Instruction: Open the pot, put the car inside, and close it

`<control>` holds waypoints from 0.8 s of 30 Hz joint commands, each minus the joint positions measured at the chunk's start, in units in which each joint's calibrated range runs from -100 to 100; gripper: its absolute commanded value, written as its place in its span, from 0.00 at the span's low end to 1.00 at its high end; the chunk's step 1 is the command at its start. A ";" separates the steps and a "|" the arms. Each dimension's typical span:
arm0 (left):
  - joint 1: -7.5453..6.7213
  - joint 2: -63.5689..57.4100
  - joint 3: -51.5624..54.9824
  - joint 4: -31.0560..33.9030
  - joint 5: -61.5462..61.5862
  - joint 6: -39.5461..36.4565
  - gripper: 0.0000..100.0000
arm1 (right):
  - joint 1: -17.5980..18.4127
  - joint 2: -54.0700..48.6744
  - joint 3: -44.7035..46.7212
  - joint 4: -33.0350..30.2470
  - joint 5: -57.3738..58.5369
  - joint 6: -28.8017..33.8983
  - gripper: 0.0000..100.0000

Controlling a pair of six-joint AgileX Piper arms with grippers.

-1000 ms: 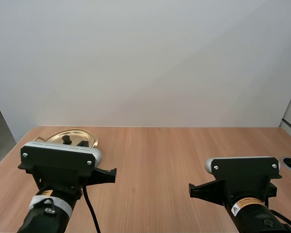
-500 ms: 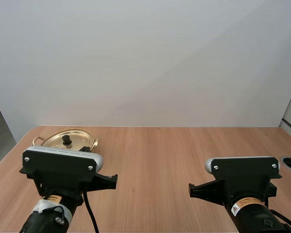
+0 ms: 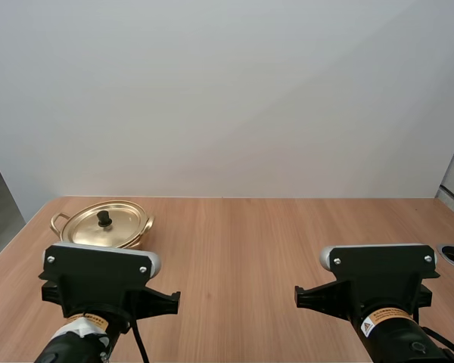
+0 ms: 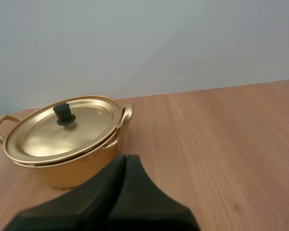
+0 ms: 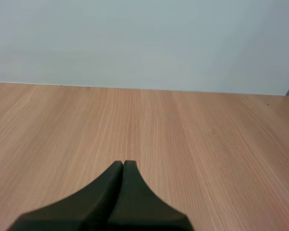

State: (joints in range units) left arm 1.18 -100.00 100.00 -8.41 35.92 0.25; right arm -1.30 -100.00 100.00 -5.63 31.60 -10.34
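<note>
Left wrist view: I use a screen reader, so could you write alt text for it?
A gold pot sits on a wooden table with its lid on, a black knob at the lid's centre. The left pincer, shut with nothing in it, is close in front of the pot.

No word or number can be read anywhere. In the high view, at the lower right of the frame, a small white-and-orange sticker (image 3: 380, 321) wraps the black cylindrical right arm (image 3: 401, 340). It carries a black warning triangle beside lines of fine black print, too small to make out. At the lower left edge, a second white-and-orange sticker (image 3: 85, 321) sits on the black left arm (image 3: 69, 348), partly hidden, its print just as illegible. The round golden metal pot (image 3: 106, 224) at the left shows no legible marking.
</note>
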 commanded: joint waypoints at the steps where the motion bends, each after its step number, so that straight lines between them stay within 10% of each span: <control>1: -0.40 0.00 0.00 2.74 -0.44 -16.89 0.00 | 0.04 0.00 0.00 -0.03 0.06 -0.03 0.00; 24: -0.88 0.00 0.00 4.46 -3.24 -16.99 0.00 | 0.04 0.00 0.00 -0.03 0.06 -0.03 0.00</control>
State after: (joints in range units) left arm 0.34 -100.00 100.00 -4.00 32.63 -16.78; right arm -1.30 -100.00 100.00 -5.63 31.60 -10.34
